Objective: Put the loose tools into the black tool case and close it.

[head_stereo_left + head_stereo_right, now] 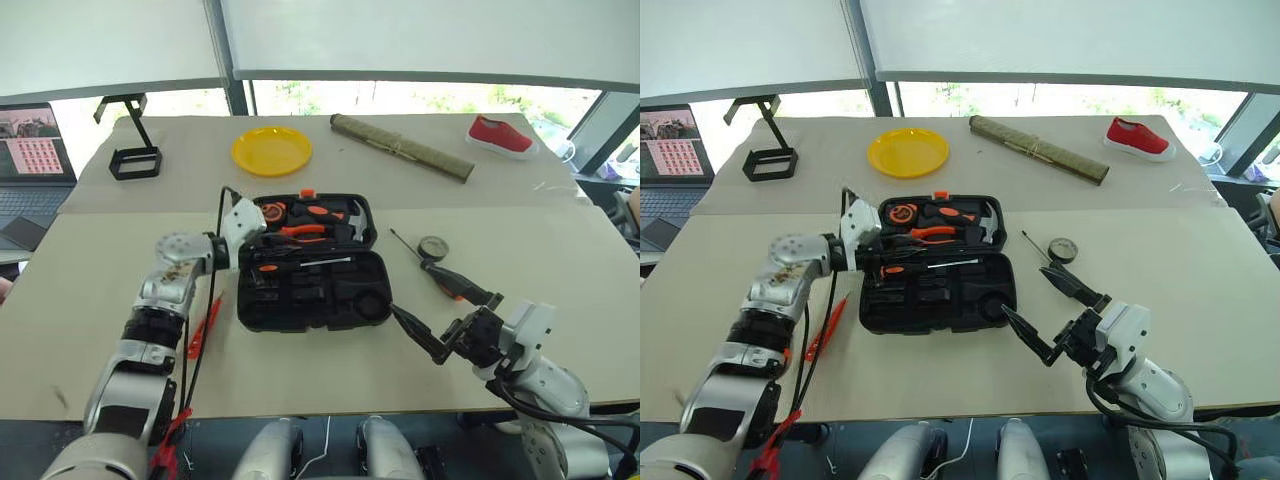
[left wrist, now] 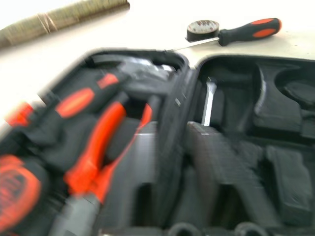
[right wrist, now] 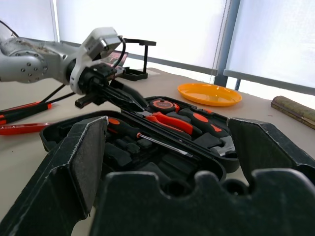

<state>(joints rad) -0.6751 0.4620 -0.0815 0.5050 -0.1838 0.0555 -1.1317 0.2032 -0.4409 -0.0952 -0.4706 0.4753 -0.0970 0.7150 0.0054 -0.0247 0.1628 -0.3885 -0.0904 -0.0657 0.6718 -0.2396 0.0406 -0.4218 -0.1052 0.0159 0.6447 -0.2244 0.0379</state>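
Our left end effector (image 1: 883, 257) hangs over the near-left slots of the black tool case (image 1: 940, 290), fingers partly open on nothing. A screwdriver (image 3: 142, 136) lies in the tray just beneath it. Our right end effector (image 1: 1040, 318) waits spread wide and empty; beyond it on the tabletop (image 1: 1200, 290) lie another screwdriver (image 1: 1065, 280) and the tape roll (image 1: 1064, 249). Unseated handles (ours may sit proud) could block the lid from latching.
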